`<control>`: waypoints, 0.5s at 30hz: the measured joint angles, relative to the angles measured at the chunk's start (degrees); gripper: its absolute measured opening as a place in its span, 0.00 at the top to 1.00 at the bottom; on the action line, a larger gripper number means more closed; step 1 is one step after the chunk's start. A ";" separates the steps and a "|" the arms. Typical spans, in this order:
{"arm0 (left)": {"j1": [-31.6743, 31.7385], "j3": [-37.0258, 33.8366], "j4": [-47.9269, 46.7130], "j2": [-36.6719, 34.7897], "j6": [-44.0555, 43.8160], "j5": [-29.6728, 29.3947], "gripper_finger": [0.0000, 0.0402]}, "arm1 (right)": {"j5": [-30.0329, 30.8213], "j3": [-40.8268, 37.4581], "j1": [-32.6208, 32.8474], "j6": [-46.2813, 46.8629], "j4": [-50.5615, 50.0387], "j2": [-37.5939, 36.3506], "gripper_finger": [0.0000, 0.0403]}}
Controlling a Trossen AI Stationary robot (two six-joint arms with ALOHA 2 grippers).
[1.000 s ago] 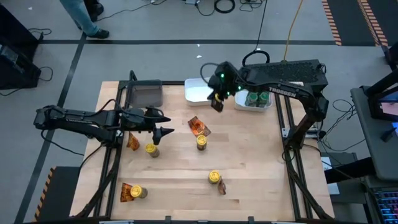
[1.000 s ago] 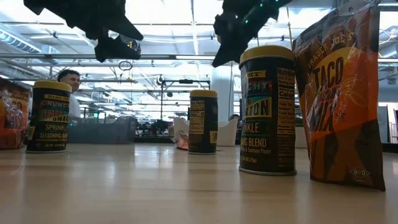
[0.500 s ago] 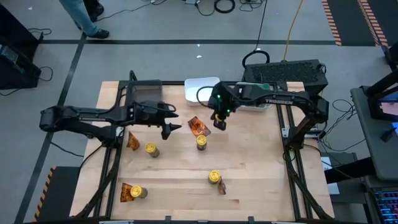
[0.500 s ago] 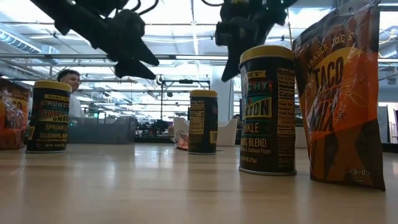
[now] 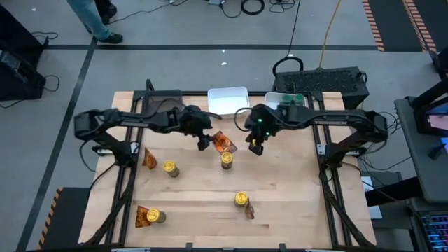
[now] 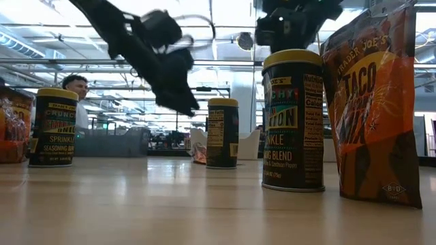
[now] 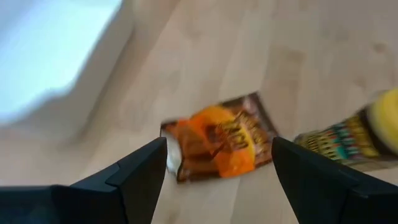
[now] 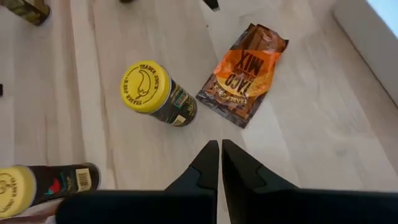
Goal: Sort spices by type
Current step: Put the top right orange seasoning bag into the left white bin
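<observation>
- High view: pale wooden table (image 5: pixel 294 203) on a black frame, grey floor around it, cables trailing at the far side, a person's legs (image 5: pixel 91 17) at the far left corner.
- Left gripper (image 5: pixel 204 142) hangs over mid-table, jaws spread wide and empty. A flat orange foil packet (image 5: pixel 222 142) lies just ahead of them; in the left wrist view that packet (image 7: pixel 219 144) shows in the gap between the two fingers (image 7: pixel 142 174), with table showing around it.
- Right gripper (image 5: pixel 254 148) sits close on the other side of the same packet, jaws pressed together, nothing in them. In the right wrist view the packet (image 8: pixel 244 73) lies just beyond the closed tips (image 8: pixel 220 152), and a yellow-lidded jar (image 8: pixel 154 93) stands beside it, near but apart.
- Other spices on the table: jar (image 5: pixel 170 169) with a packet (image 5: pixel 149 158) close by, jar (image 5: pixel 241 199) touching a packet (image 5: pixel 250 210), jar (image 5: pixel 157 216) against a packet (image 5: pixel 145 215) near the front left.
- Far edge: dark tray (image 5: pixel 162 106), white tray (image 5: pixel 227 100), and a third tray holding green-lidded jars (image 5: pixel 292 101).
- Low view: open hall with ceiling lights behind the table; a person (image 6: pixel 77 95) in the background.
</observation>
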 joint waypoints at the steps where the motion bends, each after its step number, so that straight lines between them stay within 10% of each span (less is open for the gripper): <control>1: 0.56 0.09 -0.14 1.26 -1.19 0.68 0.29 | 0.52 -0.89 0.29 0.85 0.14 -1.27 1.00; 15: 1.15 0.11 3.98 9.24 -4.67 -0.98 0.32 | 5.96 -11.13 2.16 9.26 1.31 -13.05 1.00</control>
